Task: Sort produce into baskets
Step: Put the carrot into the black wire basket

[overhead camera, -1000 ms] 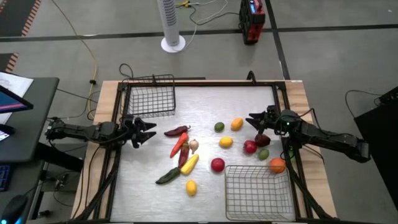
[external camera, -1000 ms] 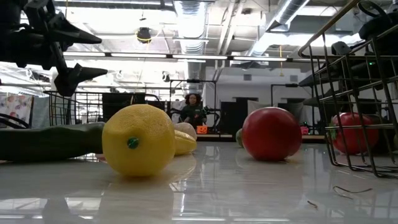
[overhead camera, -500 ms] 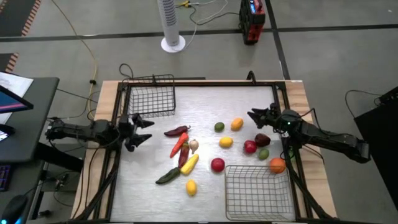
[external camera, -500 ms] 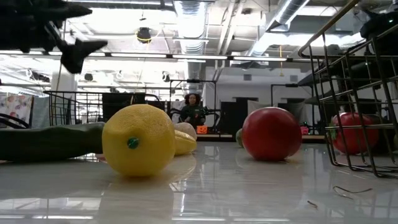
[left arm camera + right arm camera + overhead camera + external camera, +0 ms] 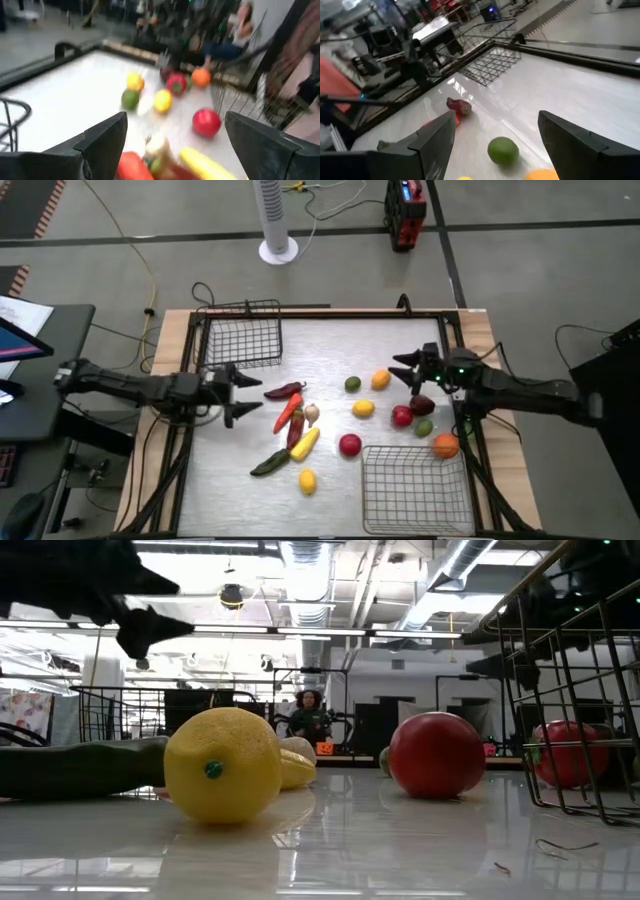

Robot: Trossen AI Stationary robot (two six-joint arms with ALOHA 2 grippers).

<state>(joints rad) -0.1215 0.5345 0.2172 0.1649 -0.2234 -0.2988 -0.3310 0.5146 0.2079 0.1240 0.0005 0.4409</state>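
Observation:
The produce lies loose on the steel table. It includes a red chili (image 5: 284, 390), an orange-red piece (image 5: 288, 412), a yellow long piece (image 5: 304, 443), a dark green piece (image 5: 270, 463), a lemon (image 5: 307, 480), a red ball (image 5: 349, 444), a green ball (image 5: 352, 384) and a yellow-orange ball (image 5: 381, 379). One wire basket (image 5: 243, 335) stands at the far left and one (image 5: 415, 490) at the near right. My left gripper (image 5: 252, 394) is open, just left of the chili. My right gripper (image 5: 400, 372) is open, just right of the yellow-orange ball.
More produce sits near my right arm: a red ball (image 5: 402, 416), a dark red piece (image 5: 422, 404), a green ball (image 5: 424, 427) and an orange ball (image 5: 445, 445). A small white bulb (image 5: 311, 414) lies by the long pieces. A dark metal frame (image 5: 445, 330) rims the table.
My left gripper has gone a little toward the table's right edge, toward the red chili, staying open. My right gripper has gone a little toward the table's left edge, toward the yellow-orange ball, staying open. No produce has moved.

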